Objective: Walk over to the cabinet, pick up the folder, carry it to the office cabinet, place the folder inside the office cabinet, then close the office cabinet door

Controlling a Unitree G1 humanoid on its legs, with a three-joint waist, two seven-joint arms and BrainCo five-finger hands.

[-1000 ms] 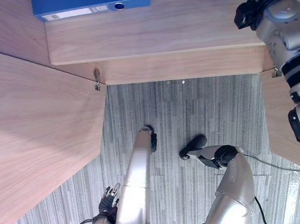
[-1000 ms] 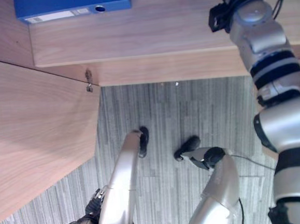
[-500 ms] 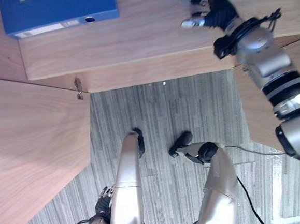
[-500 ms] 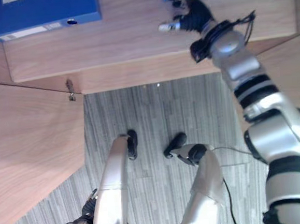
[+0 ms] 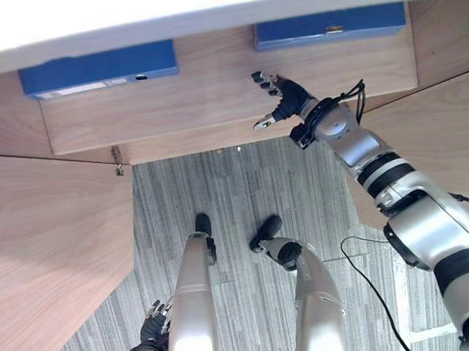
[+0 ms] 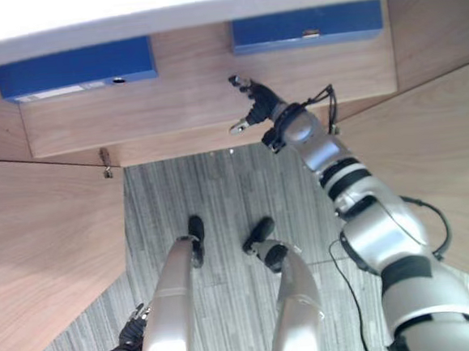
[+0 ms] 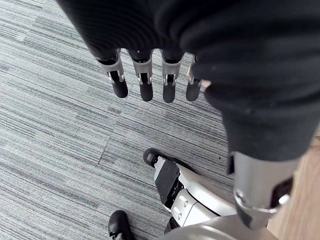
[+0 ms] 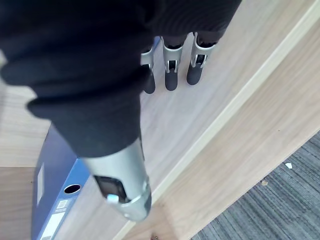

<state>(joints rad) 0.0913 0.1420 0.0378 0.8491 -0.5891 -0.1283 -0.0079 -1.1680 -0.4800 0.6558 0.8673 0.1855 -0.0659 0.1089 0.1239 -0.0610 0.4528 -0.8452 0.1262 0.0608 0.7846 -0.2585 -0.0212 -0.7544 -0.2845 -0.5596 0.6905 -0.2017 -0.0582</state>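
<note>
— Our right hand [image 5: 285, 101] hovers over the shelf, fingers straight and spread, holding nothing.
— And the folder [image 5: 330, 26]?
— We see it lying at the back of the cabinet shelf [image 5: 212, 96], near the fingertips but apart from them. A second blue folder [image 5: 96, 68] lies further left on the same shelf.
— Doors?
— Both stand open: we see the left door [image 5: 44, 239] and the right door [image 5: 451, 142] swung out over the grey carpet [image 5: 235, 183]. Our left hand [image 5: 153, 322] hangs low near the carpet, fingers relaxed
</note>
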